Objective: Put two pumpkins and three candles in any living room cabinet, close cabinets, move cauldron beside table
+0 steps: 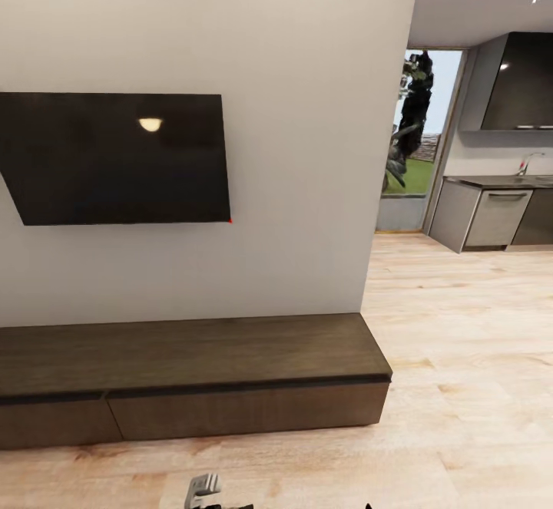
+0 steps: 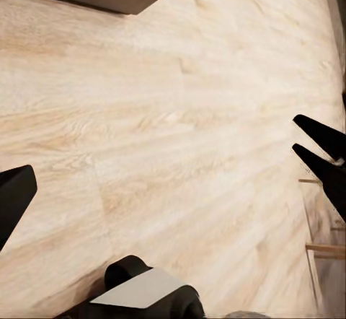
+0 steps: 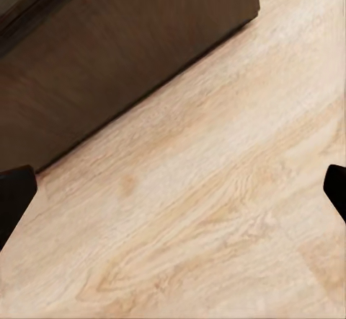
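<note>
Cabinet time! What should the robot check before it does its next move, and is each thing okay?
1. Cabinet ahead of the robot: ok.
2. Drawer fronts closed: ok, both look flush.
3. Left gripper open and empty: ok, only floor between its fingers.
4. Right gripper open and empty: ok.
5. Pumpkin or candle ready to store: not ok, neither gripper carries one.
6. Cabinet top free for reaching: ok, nothing sits on it.

Head view faces cabinet point(image 1: 192, 375), wrist views downward, near floor point(image 2: 180, 138)
</note>
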### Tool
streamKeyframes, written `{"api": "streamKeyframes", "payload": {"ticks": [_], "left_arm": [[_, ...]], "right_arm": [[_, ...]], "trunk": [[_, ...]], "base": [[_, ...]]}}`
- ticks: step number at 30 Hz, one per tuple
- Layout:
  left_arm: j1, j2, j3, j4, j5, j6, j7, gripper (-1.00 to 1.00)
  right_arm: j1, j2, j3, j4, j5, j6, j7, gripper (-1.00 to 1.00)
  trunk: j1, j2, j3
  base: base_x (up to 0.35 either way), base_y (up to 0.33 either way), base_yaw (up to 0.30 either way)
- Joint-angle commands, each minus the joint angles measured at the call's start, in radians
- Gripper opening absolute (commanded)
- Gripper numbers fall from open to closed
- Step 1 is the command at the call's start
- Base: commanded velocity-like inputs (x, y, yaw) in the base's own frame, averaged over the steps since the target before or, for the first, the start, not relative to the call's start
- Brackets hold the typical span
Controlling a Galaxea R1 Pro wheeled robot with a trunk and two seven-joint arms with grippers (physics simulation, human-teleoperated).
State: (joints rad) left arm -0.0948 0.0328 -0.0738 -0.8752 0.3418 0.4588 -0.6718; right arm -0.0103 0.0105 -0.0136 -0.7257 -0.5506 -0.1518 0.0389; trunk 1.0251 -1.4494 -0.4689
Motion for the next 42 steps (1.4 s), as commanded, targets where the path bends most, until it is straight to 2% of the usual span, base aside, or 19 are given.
{"api": "streamKeyframes", "payload": {"ticks": [1,3,4,7,8,9,11,14,20,26,31,34,42], "left_arm": [[0.0,0.001,-0.002,-0.001,0.01,0.014,-0.004,1.0],[0.0,0.002,0.001,0.002,0.01,0.028,-0.046,1.0],[0.0,0.003,0.003,0.004,0.01,0.032,-0.075,1.0],[0.0,0.004,0.007,0.007,0.009,0.037,-0.15,1.0],[0.0,0.003,0.007,0.008,0.009,0.037,-0.162,1.0],[0.0,0.004,0.007,0.008,0.01,0.037,-0.166,1.0],[0.0,0.003,0.008,0.008,0.011,0.038,-0.178,1.0],[0.0,0.003,0.008,0.008,0.012,0.038,-0.183,1.0],[0.0,0.002,0.009,0.01,0.011,0.037,-0.182,1.0],[0.0,0.002,0.011,0.012,0.01,0.034,-0.176,1.0],[0.0,0.001,0.011,0.015,0.01,0.034,-0.173,1.0],[0.0,0.0,0.011,0.026,0.009,0.032,-0.172,1.0],[0.0,-0.008,0.011,0.031,0.005,0.03,-0.169,1.0]], "right_arm": [[0.0,0.0,-0.002,-0.002,-0.011,-0.006,0.004,1.0],[-0.003,0.0,-0.004,-0.011,-0.039,-0.01,0.006,1.0],[-0.008,-0.001,-0.004,-0.014,-0.069,-0.008,0.008,1.0],[-0.04,-0.005,-0.004,-0.015,-0.205,0.018,0.035,1.0],[-0.051,-0.006,-0.004,-0.016,-0.256,0.037,0.058,1.0],[-0.055,-0.007,-0.004,-0.016,-0.28,0.048,0.072,1.0],[-0.069,-0.009,-0.004,-0.015,-0.36,0.099,0.136,1.0],[-0.102,-0.011,-0.006,-0.006,-0.42,0.154,0.199,1.0],[-0.122,-0.012,-0.007,-0.001,-0.466,0.163,0.241,1.0],[-0.123,-0.011,-0.011,0.008,-0.483,0.164,0.385,1.0],[-0.123,-0.017,-0.034,0.128,-0.535,0.162,0.48,1.0],[-0.123,-0.023,-0.038,0.186,-0.549,0.161,0.541,1.0],[-0.123,-0.04,-0.04,0.235,-0.554,0.156,0.584,1.0]], "trunk": [[0.0,-0.001,-0.001],[0.0,-0.001,-0.001],[0.0,-0.001,-0.001],[0.0,-0.001,-0.001],[0.0,-0.001,-0.001],[0.0,-0.001,-0.001],[0.0,-0.001,-0.001],[0.0,-0.001,-0.001],[0.0,-0.001,-0.001],[0.0,-0.001,-0.001],[0.0,-0.001,-0.001],[0.0,-0.001,-0.001],[0.031,-0.057,-0.026]], "base": [[0.0,0.0,0.0],[0.0,0.0,0.0],[0.0,0.0,0.0],[0.0,0.0,0.0],[0.0,0.0,0.0],[0.0,0.0,0.0],[0.0,0.0,0.0],[0.0,0.0,0.0],[0.0,0.0,0.0],[0.0,0.0,0.0],[0.0,0.0,0.0],[0.0,0.0,0.0],[0.0,0.0,0.0]]}}
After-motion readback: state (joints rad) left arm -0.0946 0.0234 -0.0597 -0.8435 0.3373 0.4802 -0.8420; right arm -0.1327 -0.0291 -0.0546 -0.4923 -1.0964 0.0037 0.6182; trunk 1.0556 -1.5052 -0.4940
